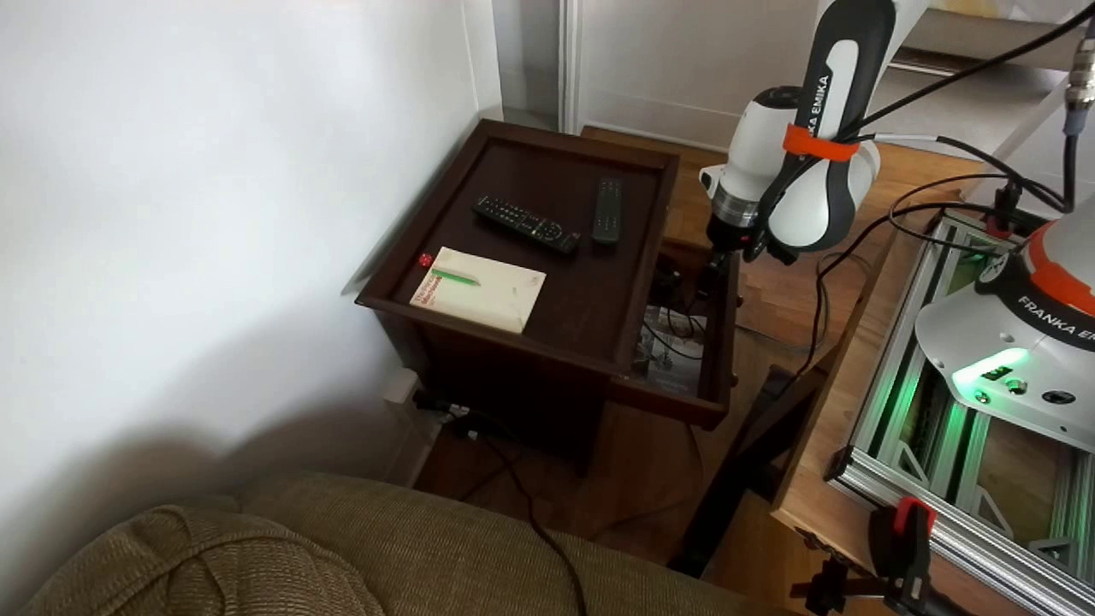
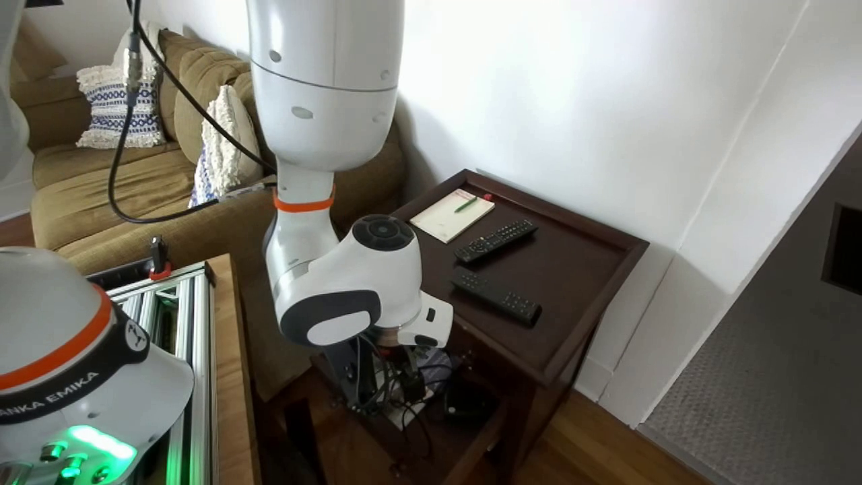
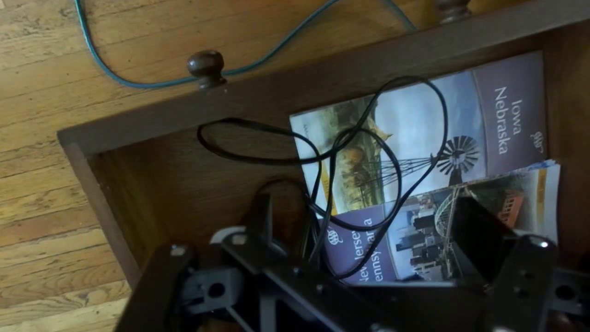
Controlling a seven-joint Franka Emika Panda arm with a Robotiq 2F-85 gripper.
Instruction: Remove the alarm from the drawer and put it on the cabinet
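Cabinet top [image 1: 590, 295]: remotes [image 1: 526, 224], booklet [image 1: 492, 299] — drawer [image 3: 138, 113]: cable [image 3: 262, 161] looped over brochures [image 3: 419, 115].

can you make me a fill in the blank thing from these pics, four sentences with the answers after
On the cabinet lie ____ black remotes.
The pen or pencil on the pale booklet is coloured ____.
In the wrist view, a printed cover names Nebraska and ____.
With the alarm inside the drawer, the gripper is not shut but ____.

Missing words: two; green; Iowa; open.
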